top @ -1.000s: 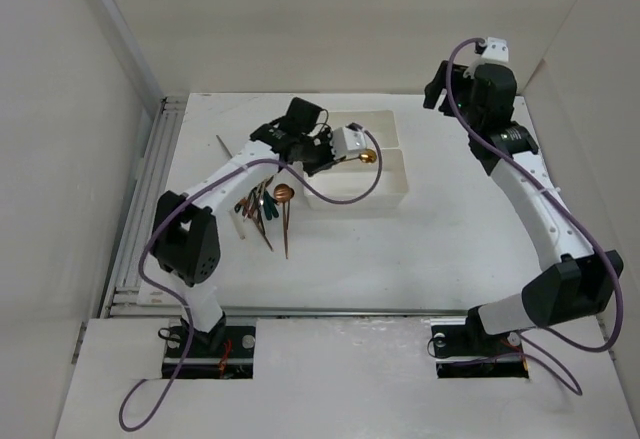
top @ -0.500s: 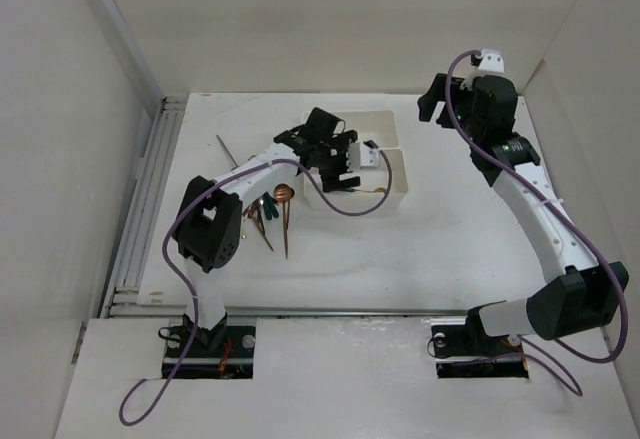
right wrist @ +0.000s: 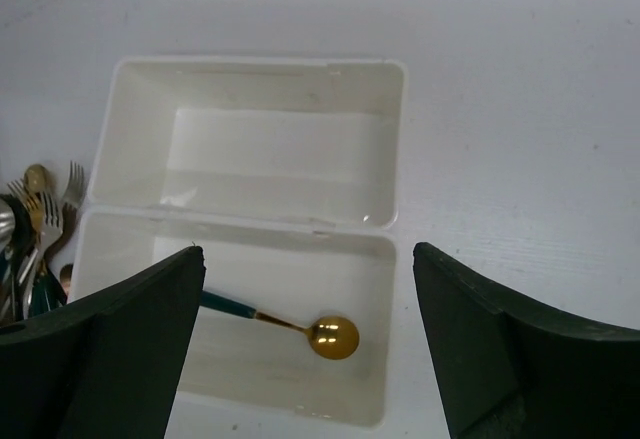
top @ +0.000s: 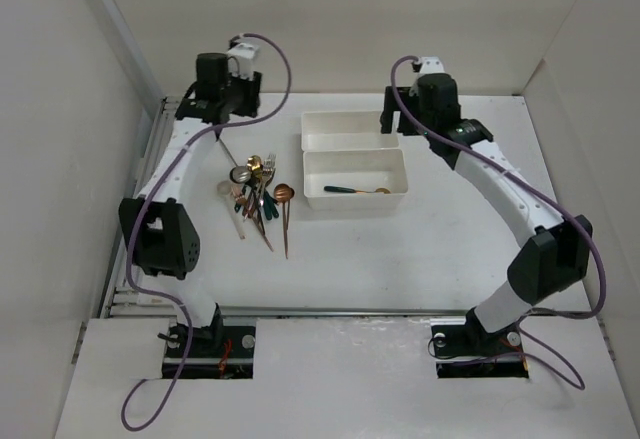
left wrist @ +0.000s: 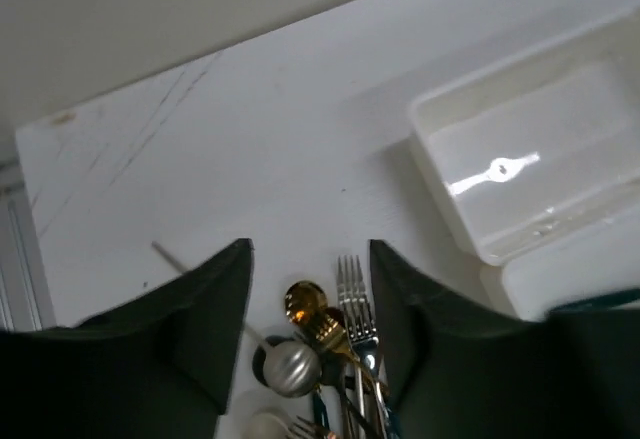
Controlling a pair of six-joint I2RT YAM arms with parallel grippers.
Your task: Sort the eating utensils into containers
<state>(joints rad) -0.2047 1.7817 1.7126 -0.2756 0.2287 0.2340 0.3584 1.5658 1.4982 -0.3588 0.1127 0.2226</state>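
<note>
The utensils [top: 260,197] lie in a loose pile left of the two white bins; forks, a gold spoon and a silver spoon show between my left fingers in the left wrist view [left wrist: 335,334]. The near bin [top: 400,195] holds one gold spoon with a dark green handle [top: 356,190], also seen in the right wrist view [right wrist: 333,337]. The far bin [top: 350,115] holds nothing. My left gripper [top: 222,109] [left wrist: 310,249] is open and empty, high above the pile. My right gripper [top: 393,121] [right wrist: 308,254] is open and empty above the bins.
The silver spoon's thin handle reaches out behind the pile. A metal rail [top: 140,199] runs along the table's left edge. White walls close in the back and both sides. The pile's edge shows at the left of the right wrist view [right wrist: 35,219].
My left gripper let go of the gold spoon in the near bin and swung back left above the pile. My right arm moved left, over the bins.
</note>
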